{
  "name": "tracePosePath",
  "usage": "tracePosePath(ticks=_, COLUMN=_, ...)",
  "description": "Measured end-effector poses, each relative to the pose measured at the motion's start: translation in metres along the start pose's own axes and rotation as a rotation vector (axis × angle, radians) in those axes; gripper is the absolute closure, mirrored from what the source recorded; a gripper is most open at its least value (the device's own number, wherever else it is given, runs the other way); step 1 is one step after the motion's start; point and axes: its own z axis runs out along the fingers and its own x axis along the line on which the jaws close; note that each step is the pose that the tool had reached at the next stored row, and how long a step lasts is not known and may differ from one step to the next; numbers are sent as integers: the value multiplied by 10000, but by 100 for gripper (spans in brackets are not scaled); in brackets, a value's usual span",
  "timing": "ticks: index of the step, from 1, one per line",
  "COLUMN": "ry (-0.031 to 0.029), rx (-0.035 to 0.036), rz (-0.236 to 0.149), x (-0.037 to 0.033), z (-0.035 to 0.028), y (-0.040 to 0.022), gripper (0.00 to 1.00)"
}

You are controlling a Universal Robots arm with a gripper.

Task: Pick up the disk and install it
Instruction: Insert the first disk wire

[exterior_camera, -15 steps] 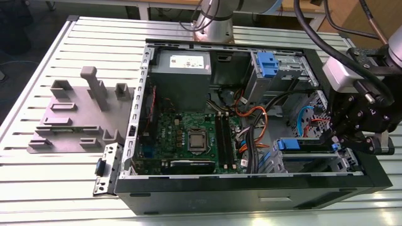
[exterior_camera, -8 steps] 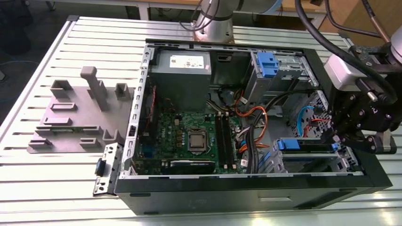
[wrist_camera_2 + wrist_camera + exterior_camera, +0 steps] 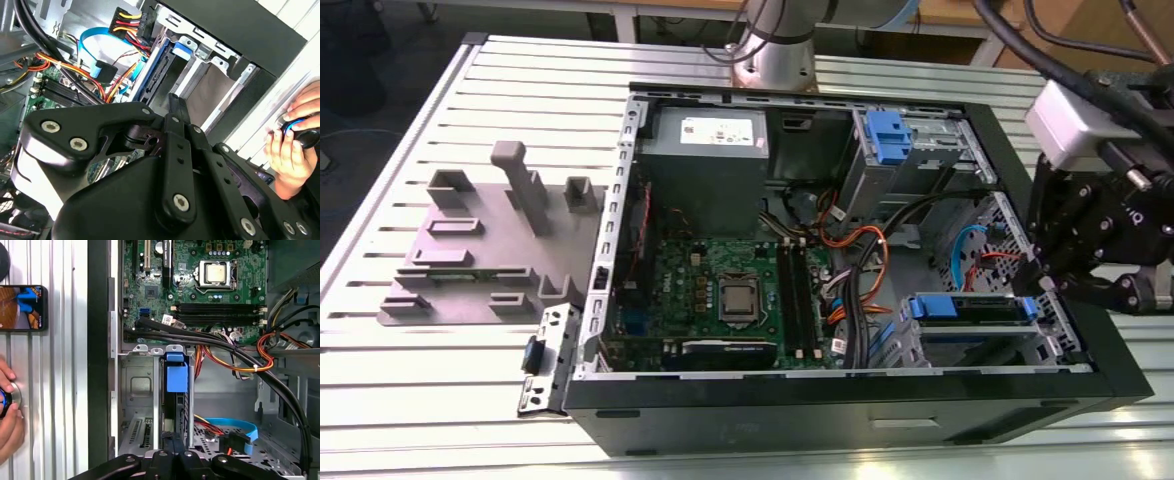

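Observation:
The disk (image 3: 177, 407) stands on edge in a slot of the metal drive cage (image 3: 137, 390) at a corner of the open computer case. Its bright blue bracket tab (image 3: 176, 376) faces the motherboard. In the exterior view the blue bracket (image 3: 967, 307) shows in the cage at the case's near right corner. My gripper (image 3: 172, 440) hangs just over the disk's end away from the tab, fingers shut together with nothing between them. Whether they touch the disk I cannot tell. The black gripper (image 3: 1067, 285) is above the case's right wall, and its fingertips (image 3: 175, 105) point at the cage.
A green motherboard (image 3: 720, 290), a large grey box with a white sticker (image 3: 707, 150) and orange, black and blue cables (image 3: 235, 365) crowd the case. Another blue tab on grey housing (image 3: 887, 135) sits at the back. A person's hand (image 3: 7, 412) and a phone (image 3: 22, 307) lie on the table beside the case.

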Motion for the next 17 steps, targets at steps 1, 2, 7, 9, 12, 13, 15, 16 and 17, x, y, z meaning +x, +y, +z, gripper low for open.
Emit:
tracePosePath(ticks=1, ry=0, rx=0, rz=0, x=-1, z=-18, y=0, gripper=89)
tracePosePath(ticks=2, ry=-1, rx=0, rz=0, x=-3, z=-30, y=0, gripper=89)
tracePosePath(ticks=7, ry=-1, rx=-1, rz=0, x=-29, z=-36, y=-25, gripper=89)
tracePosePath(ticks=9, ry=-1, rx=-3, rz=0, x=-51, z=-35, y=-48, gripper=89)
tracePosePath(ticks=12, ry=0, rx=-6, rz=1, x=-89, z=-34, y=-86, gripper=89)
tracePosePath(ticks=13, ry=1, rx=-7, rz=1, x=-101, z=-34, y=-98, gripper=89)
tracePosePath(ticks=15, ry=-1, rx=-8, rz=1, x=-131, z=-33, y=-125, gripper=89)
tracePosePath(ticks=16, ry=0, rx=-9, rz=0, x=-145, z=-32, y=-141, gripper=89)
tracePosePath(ticks=17, ry=0, rx=-11, rz=0, x=-160, z=-32, y=-157, gripper=89)
